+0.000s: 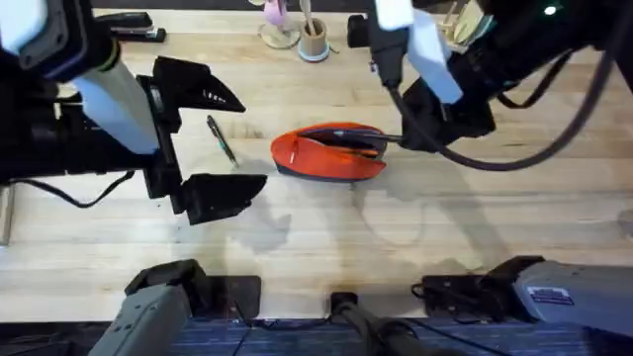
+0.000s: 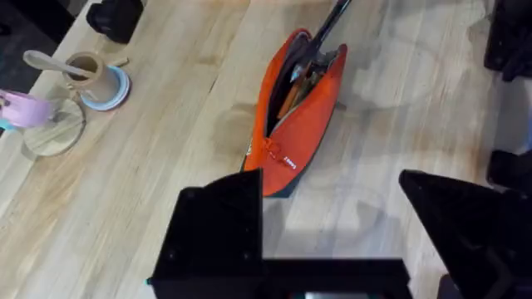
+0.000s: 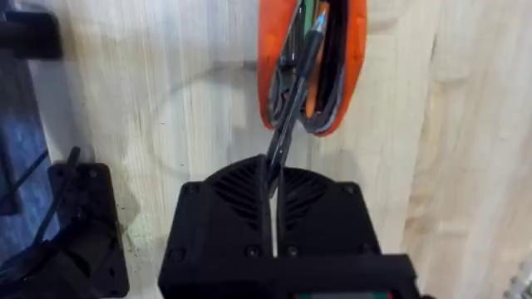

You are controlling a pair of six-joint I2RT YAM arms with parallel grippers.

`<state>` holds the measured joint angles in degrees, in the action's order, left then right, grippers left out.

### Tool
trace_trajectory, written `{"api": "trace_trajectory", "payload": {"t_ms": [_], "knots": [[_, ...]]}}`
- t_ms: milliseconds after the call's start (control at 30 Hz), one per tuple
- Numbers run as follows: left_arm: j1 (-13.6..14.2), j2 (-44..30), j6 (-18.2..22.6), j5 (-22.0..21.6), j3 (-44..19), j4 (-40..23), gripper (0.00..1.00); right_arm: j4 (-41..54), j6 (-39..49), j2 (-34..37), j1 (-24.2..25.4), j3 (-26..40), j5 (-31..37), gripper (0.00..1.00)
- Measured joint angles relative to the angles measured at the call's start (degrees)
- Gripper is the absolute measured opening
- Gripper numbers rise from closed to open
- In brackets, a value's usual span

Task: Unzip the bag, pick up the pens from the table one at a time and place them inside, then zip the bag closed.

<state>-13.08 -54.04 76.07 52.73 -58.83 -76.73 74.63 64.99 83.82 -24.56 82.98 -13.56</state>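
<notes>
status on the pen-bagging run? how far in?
Done: bag is unzipped, with pens already inside. In hand: right claw is shut on a pen, feeding it into the bag's mouth. Left: one pen on the table, then zipping. Left claw is open.

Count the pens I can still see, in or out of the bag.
At least 4: one lies on the table left of the bag, one pen is in the right pincer, tip entering the bag, the others show inside it. More may be hidden inside.

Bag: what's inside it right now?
The bag is unzipped. Inside are several dark pens and something orange. The right fingers hold another pen, tip in the opening. The sides cover the bottom, so no exact count.
</notes>
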Motion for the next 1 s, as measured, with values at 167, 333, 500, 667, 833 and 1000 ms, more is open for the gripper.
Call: {"api": "trace_trajectory", "payload": {"t_ms": [167,333,500,667,833,1000], "knots": [[0.0,0.0,0.0,0.0,0.0,0.0,0.994,-0.9,0.0,4.3,-1.8,0.0,0.0,0.031],[0.0,0.0,0.0,0.0,0.0,0.0,0.993,-4.7,0.0,8.6,-2.8,0.0,0.0,0.031],[0.0,0.0,0.0,0.0,0.0,0.0,0.993,-10.4,0.0,13.8,-4.4,0.0,0.0,0.031],[0.0,0.0,0.0,0.0,0.0,0.0,0.993,-14.7,-0.6,16.2,-6.0,0.0,0.0,0.031],[0.0,0.0,0.0,0.0,0.0,0.0,0.993,-17.9,-1.4,17.7,-7.0,0.0,-0.2,0.031],[0.0,0.0,0.0,0.0,0.0,0.0,0.994,-19.1,-1.9,18.7,-7.2,0.0,-0.2,0.170]]}}
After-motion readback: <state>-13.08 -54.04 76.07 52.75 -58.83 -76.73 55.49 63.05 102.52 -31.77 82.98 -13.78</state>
